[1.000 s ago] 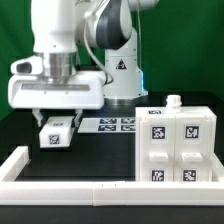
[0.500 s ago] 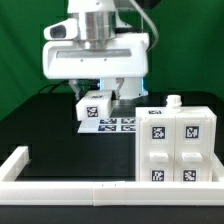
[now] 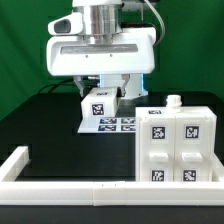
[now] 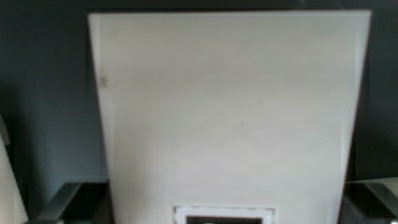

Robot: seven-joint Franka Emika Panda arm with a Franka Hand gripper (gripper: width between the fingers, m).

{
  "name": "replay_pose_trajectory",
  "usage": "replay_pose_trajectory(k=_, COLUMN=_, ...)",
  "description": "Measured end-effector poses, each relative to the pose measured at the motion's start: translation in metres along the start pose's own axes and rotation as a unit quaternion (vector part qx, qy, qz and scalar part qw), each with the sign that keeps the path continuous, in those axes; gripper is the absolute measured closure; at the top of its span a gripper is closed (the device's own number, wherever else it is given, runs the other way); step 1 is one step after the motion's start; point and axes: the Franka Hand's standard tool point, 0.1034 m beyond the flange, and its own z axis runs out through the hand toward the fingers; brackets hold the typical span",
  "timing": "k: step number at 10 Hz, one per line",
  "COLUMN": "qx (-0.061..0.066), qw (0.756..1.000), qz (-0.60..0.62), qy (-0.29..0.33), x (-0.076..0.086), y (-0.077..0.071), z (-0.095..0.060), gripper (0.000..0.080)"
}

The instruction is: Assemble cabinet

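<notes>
The cabinet body [image 3: 176, 146], a white box with several square tags on its front and a small knob on top, stands at the exterior view's right. My gripper [image 3: 101, 92] is shut on a thick white block with a tag on its face. It holds the block above the table, to the left of the cabinet body and apart from it. In the wrist view the block [image 4: 217, 110] fills most of the picture, with its tag [image 4: 228, 213] at one end. The dark fingers [image 4: 71, 200] stand at both sides of it.
The marker board [image 3: 118, 124] lies flat on the black table below the held block. A long white border rail [image 3: 60, 186] runs along the front and up the exterior view's left side. A green backdrop stands behind.
My gripper has carried the block from the exterior view's left toward the middle and higher. In the last half second it has shifted a little further right.
</notes>
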Motion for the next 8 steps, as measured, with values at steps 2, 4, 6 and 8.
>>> replay_pose_trajectory(k=2, qx=0.002, qw=1.000, qz=-0.007, qy=-0.001, x=0.002, y=-0.012, z=-0.011, gripper=0.0239)
replay_pose_trajectory(k=4, qx=0.007, qw=1.000, qz=0.004, qy=-0.003, x=0.018, y=-0.032, z=-0.033, gripper=0.0239)
replay_pose_trajectory(k=6, qx=0.007, qw=1.000, qz=0.025, qy=-0.003, x=0.029, y=-0.062, z=-0.050, gripper=0.0239)
replay_pose_trajectory(k=8, qx=0.009, qw=1.000, qz=0.018, qy=-0.002, x=0.040, y=-0.093, z=-0.060, gripper=0.0238)
